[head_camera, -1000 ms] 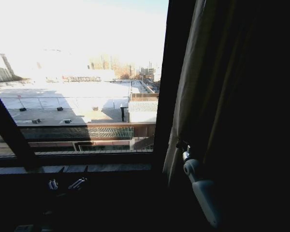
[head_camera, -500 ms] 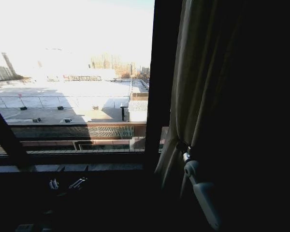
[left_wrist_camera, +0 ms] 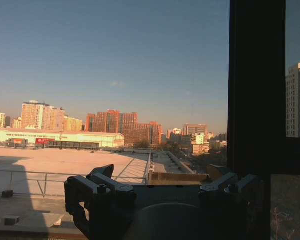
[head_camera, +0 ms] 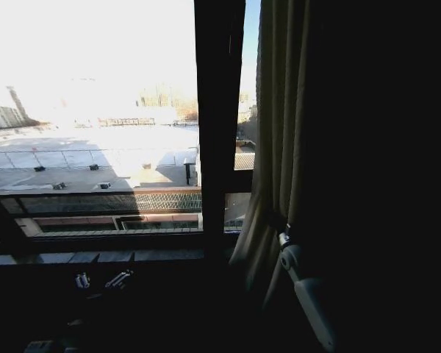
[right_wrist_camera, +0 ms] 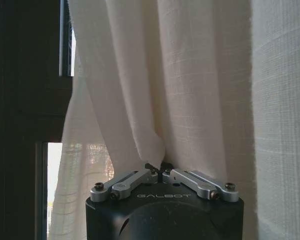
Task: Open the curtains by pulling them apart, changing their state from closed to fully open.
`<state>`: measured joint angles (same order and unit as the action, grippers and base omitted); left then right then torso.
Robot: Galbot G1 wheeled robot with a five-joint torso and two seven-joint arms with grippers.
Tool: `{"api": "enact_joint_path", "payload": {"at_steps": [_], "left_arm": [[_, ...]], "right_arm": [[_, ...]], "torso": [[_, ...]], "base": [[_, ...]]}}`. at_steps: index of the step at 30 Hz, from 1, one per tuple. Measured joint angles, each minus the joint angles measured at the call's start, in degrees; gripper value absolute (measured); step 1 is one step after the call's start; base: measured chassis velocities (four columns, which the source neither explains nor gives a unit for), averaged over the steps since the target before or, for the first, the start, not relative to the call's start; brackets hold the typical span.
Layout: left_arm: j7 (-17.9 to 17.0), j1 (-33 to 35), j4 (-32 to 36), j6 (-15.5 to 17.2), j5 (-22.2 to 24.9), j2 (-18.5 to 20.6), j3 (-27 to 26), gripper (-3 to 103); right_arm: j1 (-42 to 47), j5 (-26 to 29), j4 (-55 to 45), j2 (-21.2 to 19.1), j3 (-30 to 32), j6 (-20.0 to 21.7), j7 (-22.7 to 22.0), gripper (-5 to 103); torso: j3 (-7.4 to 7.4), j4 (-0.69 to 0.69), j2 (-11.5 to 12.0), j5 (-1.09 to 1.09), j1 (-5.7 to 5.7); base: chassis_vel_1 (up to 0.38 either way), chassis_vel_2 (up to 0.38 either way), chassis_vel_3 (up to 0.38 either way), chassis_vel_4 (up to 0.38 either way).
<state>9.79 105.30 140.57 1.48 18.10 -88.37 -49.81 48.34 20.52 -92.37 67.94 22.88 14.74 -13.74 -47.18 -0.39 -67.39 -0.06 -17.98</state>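
Curtain (head_camera: 279,147) dragged further right (bunched), right gripper (right_wrist_camera: 161,169) clamped

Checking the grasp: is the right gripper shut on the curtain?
Shut. The right gripper has its jaws closed together, pinching a bunched fold of the curtain.

Right gripper (head_camera: 278,229) is pinched on the curtain (head_camera: 279,132), just right of the dark window frame bar (head_camera: 219,125). The fabric bunches in folds at the grip. Left of that bar, sunlit rooftops fill the glass; the left gripper (head_camera: 103,279) sits low below the sill.
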Motion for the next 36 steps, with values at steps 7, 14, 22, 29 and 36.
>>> {"api": "enact_joint_path", "payload": {"at_steps": [7, 14, 22, 29, 36], "left_arm": [[0.05, 0.0, 0.05, -0.25, 0.07, 0.09, 0.0, 100], [0.15, 0.12, -0.02, -0.89, 0.09, -0.28, 0.37, 100], [0.17, 0.16, 0.0, -1.06, 0.41, -0.26, 0.07, 100], [0.12, -0.58, 0.01, -0.72, 0.62, -0.39, 0.05, 100], [-2.3, -3.0, -0.48, 2.94, 1.87, -0.16, -0.25, 100]], "right_arm": [[-1.79, 0.42, 4.6, -0.91, 6.58, 2.76, -5.67, 0], [-4.08, 2.15, 7.83, -1.77, 10.46, 4.75, -12.81, 0], [-5.2, 2.43, 9.66, -2.3, 11.59, 4.94, -16.73, 0], [0.57, 3.09, -0.51, -3.1, 8.58, 5.43, -10.19, 13], [16.24, 10.48, -25.18, -5.36, 3.27, 12.24, -2.22, 51]], "torso": [[0.0, -0.05, 0.0, 0.11, 0.0], [0.0, -0.05, 0.0, 0.08, 0.0], [-0.01, -0.05, 0.01, 0.09, -0.01], [-0.01, -0.05, 0.01, 0.07, -0.01], [0.0, -0.05, 0.01, 0.07, -0.01]], "base": [[0.042, 0.021, -0.041, -0.029], [0.0, 0.0, 0.0, 0.0], [0.0, 0.0, 0.0, 0.0], [0.0, 0.0, 0.0, 0.0], [0.0, 0.0, 0.0, 0.0]]}}
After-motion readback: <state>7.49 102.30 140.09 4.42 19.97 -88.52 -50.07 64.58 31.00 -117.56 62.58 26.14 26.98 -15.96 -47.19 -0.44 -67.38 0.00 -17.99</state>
